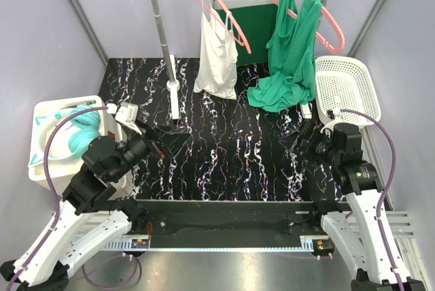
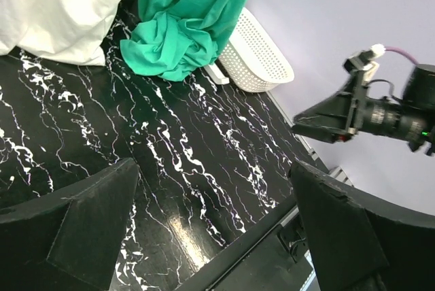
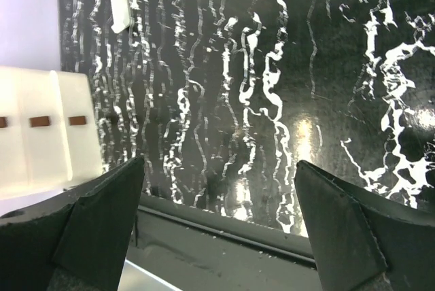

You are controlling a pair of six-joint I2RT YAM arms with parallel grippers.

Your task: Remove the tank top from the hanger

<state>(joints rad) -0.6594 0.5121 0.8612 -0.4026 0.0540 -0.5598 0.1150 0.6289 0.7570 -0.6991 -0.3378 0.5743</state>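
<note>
As the black marbled table [image 1: 224, 162] lay under my arms, the white tank top [image 1: 217, 56] hung at its far side on a pink hanger [image 1: 228, 16], well apart from me. Right of it a green top [image 1: 292, 46] drooped from a second hanger [image 1: 338, 39], its hem pooled on the table just beside a white basket [image 1: 346, 87]. My left jaws and right jaws both stood wide open, empty.

Black, white-veined tabletop [image 1: 224, 151] carries a white basket [image 1: 350, 86] far right, a green top [image 1: 275, 94] pooled beside it, and a rack foot [image 1: 175, 104] left of centre.
</note>
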